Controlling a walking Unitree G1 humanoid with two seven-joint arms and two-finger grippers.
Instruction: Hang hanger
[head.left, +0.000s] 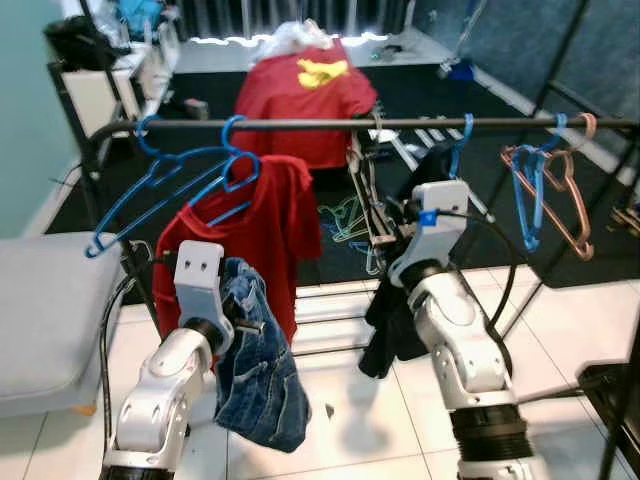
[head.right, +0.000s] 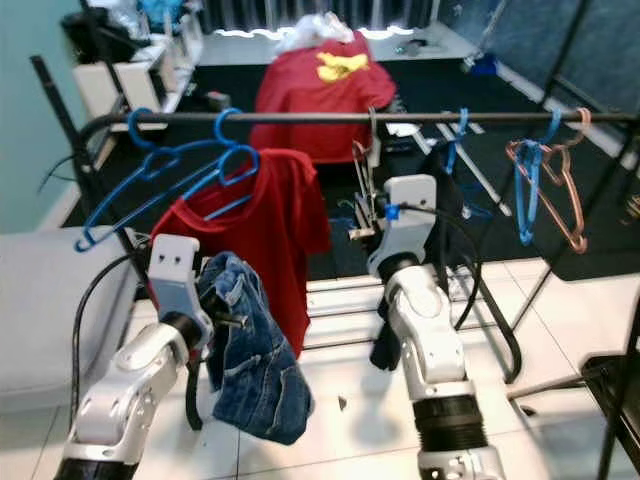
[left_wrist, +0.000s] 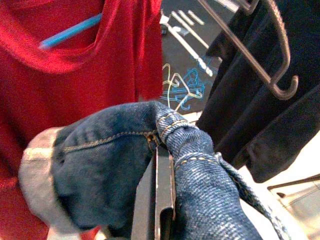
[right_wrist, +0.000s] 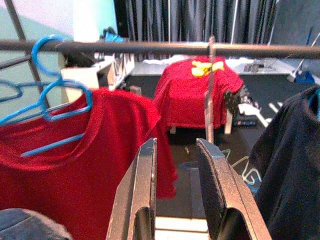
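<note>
White floor tiles (head.left: 350, 420) lie under a dark rail (head.left: 300, 125), below which the left gripper (left_wrist: 156, 200) clamps bunched jeans (head.left: 255, 365) beside a red shirt (head.left: 265, 225) on a blue hanger, while the right gripper (right_wrist: 177, 190) gapes empty under it.

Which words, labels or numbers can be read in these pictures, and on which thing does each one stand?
None can be read.
The yellow mark on the red cloth at the back is a blurred shape, not letters.
The jeans, the red shirt and the hangers carry no readable text.
</note>
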